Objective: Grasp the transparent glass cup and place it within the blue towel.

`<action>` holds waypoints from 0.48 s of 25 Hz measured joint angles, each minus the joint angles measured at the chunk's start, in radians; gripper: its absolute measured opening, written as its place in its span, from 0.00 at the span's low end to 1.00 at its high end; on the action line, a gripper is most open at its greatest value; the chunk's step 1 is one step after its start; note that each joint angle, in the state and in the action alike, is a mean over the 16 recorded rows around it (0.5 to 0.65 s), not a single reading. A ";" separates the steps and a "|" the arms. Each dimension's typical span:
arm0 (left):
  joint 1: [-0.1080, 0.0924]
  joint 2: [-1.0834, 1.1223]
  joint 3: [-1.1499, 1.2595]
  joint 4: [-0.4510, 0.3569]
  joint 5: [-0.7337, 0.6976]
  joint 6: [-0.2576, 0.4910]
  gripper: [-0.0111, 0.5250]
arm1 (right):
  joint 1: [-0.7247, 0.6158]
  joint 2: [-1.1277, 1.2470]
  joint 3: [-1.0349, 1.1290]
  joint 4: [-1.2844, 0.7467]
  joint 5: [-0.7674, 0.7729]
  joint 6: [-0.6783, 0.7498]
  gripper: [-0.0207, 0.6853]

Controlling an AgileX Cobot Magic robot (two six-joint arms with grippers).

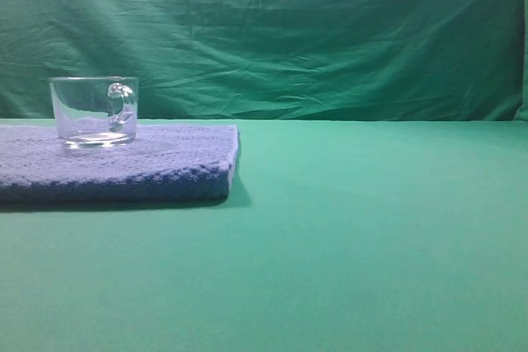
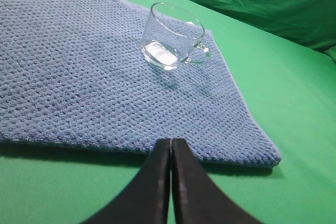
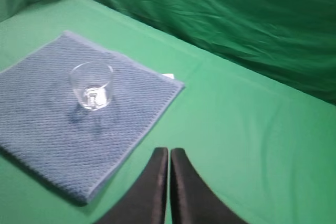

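Note:
The transparent glass cup (image 1: 93,112) stands upright on the blue towel (image 1: 157,166) at the left of the table, its loop handle on the right side. In the left wrist view the cup (image 2: 172,44) rests near the towel's (image 2: 79,77) far right corner, well beyond my left gripper (image 2: 171,141), which is shut and empty over the towel's near edge. In the right wrist view the cup (image 3: 92,85) sits mid-towel (image 3: 47,124), and my right gripper (image 3: 169,150) is shut and empty above bare green table. Neither gripper shows in the exterior high view.
A green cloth covers the table (image 1: 371,228) and hangs as a wrinkled backdrop (image 1: 313,30) behind it. A small white tag (image 3: 168,76) sticks out at the towel's far corner.

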 joint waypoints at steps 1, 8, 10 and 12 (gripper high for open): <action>0.000 0.000 0.000 0.000 0.000 0.000 0.02 | -0.025 -0.040 0.042 0.001 -0.018 0.000 0.03; 0.000 0.000 0.000 0.000 0.000 0.000 0.02 | -0.155 -0.325 0.333 0.006 -0.154 0.000 0.03; 0.000 0.000 0.000 0.000 0.000 0.000 0.02 | -0.179 -0.397 0.412 0.008 -0.193 0.000 0.03; 0.000 0.000 0.000 0.000 0.000 0.000 0.02 | -0.197 -0.459 0.489 0.009 -0.230 0.000 0.03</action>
